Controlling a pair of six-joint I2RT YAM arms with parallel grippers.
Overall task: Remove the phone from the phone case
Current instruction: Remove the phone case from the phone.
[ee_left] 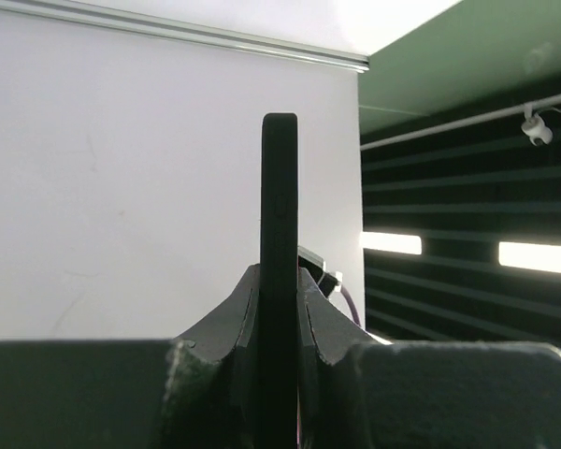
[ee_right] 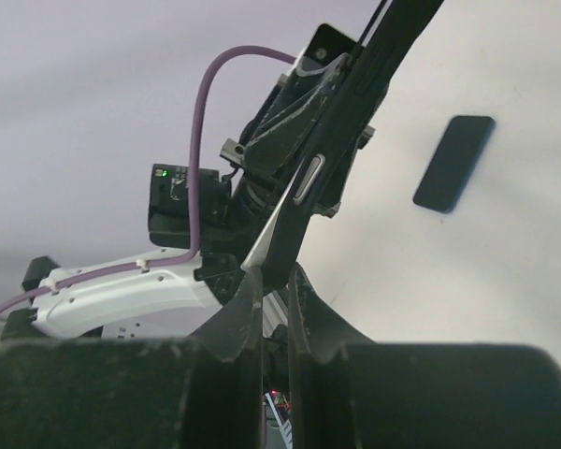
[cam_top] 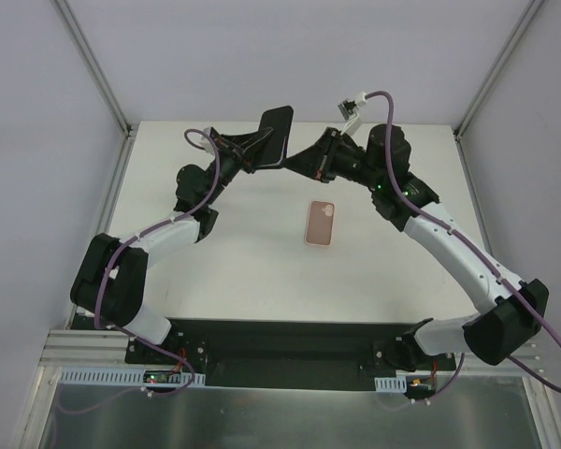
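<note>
Converging mid-air, both arms raised, left pincer (cam_top: 257, 154) and right pincer (cam_top: 299, 161) clamped on the phone (cam_top: 277, 131).

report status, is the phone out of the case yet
Left gripper and right gripper both shut on the phone, held in the air. Case is still on the phone. Nothing in the way.

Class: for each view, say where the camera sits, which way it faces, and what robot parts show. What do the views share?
Top external: above and behind the robot, facing down on the table; left arm and right arm show.
Left wrist: on that wrist, facing past the left gripper to a wall.
Right wrist: on that wrist, facing past the right gripper to the left arm.
Shared: all three show the phone.
</note>
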